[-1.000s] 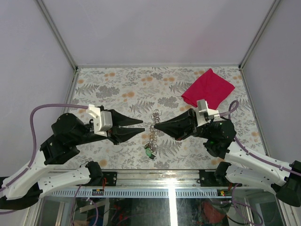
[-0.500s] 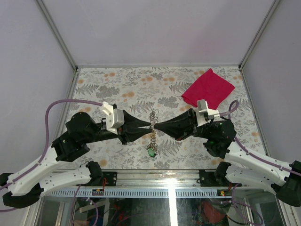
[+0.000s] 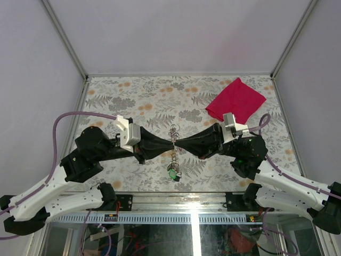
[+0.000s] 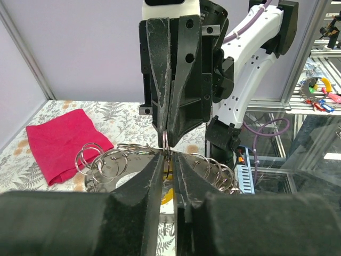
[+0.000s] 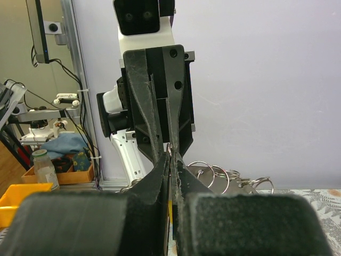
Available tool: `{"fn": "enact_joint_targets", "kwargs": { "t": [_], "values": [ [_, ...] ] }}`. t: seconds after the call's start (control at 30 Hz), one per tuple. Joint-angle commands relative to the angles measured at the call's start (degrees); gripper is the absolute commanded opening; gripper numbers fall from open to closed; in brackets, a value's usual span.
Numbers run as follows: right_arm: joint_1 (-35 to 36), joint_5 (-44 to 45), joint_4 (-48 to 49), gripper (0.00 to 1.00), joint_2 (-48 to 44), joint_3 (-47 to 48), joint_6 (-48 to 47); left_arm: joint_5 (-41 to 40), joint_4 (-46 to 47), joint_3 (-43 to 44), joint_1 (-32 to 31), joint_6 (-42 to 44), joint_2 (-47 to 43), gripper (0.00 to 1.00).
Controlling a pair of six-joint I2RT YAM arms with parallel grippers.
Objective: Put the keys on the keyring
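The keyring, a chain of steel rings with a small green tag at its low end, hangs above the table's middle. My right gripper comes from the right and is shut on one ring. My left gripper meets it tip to tip from the left. Its fingers stand a thin slit apart and pinch the same ring. A yellow key head shows through that slit. More rings fan out on a shiny plate. A red key is not visible.
A red cloth lies at the table's far right. The floral table cover ends at grey enclosure walls behind and at the sides. The metal frame rail runs along the near edge.
My left arm has swung right until its tips met the ring, and its jaws have narrowed onto it. The hanging chain shifted slightly. The right arm has not moved.
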Motion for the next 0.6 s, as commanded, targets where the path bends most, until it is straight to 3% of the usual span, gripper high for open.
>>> {"fn": "enact_joint_targets", "kwargs": {
  "t": [0.0, 0.1, 0.27, 0.4, 0.57],
  "values": [
    [0.02, 0.41, 4.81, 0.0, -0.59, 2.79, -0.09, 1.18, 4.33, 0.21, -0.27, -0.69, 0.25, 0.09],
    [0.04, 0.4, 4.71, 0.0, -0.57, 2.55, -0.18, 1.35, 4.51, 0.5, -0.24, -0.76, 0.46, 0.01],
    [0.04, 0.18, 3.09, 0.0, -1.25, 2.71, -1.04, 0.52, 1.35, 2.46, -0.29, -0.23, 1.05, 0.0],
    [0.04, 1.51, -6.16, 0.25, -5.01, 3.47, -6.25, 1.69, -10.65, 8.13, -0.24, 3.22, 4.06, 0.0],
    [0.06, 2.51, -23.33, 0.34, -9.79, 6.26, -14.41, 1.42, -25.76, 13.39, -0.29, 7.4, 8.76, 0.0]
  ]
}}
